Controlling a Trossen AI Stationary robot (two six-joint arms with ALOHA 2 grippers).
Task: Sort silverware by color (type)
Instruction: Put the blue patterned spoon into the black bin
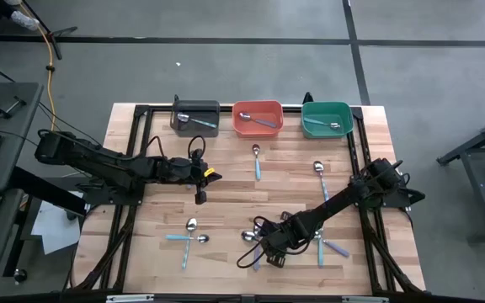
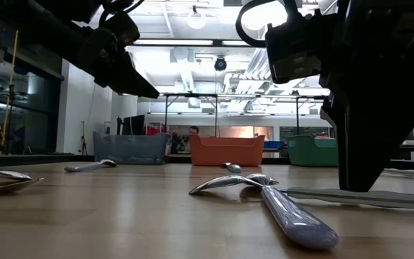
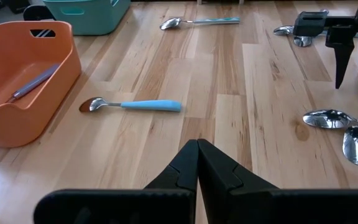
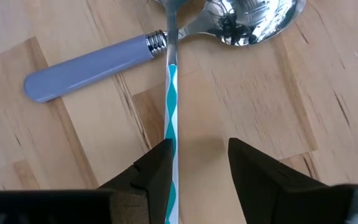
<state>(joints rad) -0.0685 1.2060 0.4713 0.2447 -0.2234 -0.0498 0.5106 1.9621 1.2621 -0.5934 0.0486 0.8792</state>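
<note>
Small spoons lie scattered on the wooden table. My right gripper [image 4: 197, 149] is open and low over the near middle [image 1: 266, 247]. Its fingers point down astride a spoon with a teal-and-white striped handle [image 4: 171, 93]. That spoon crosses a lavender-handled spoon [image 4: 86, 65], and both lie flat on the wood. My left gripper [image 3: 197, 144] is shut and empty. It hovers above the table's middle left [image 1: 200, 194]. A blue-handled spoon [image 3: 135, 104] lies ahead of it. My right gripper comes from above with its fingers along the striped handle [image 4: 170, 134]. The handle runs right beside the inner edge of one finger [image 4: 157, 165]. I cannot tell whether that finger touches it. The spoon lies flat on the table.
Grey bin [image 1: 196, 118], orange bin [image 1: 258, 119] and teal bin [image 1: 327, 118] stand along the far edge, each with a spoon inside. More spoons lie at the near left [image 1: 185, 238], the middle [image 1: 257, 162] and the right [image 1: 320, 178]. Black frame rails [image 1: 129, 210] border the table.
</note>
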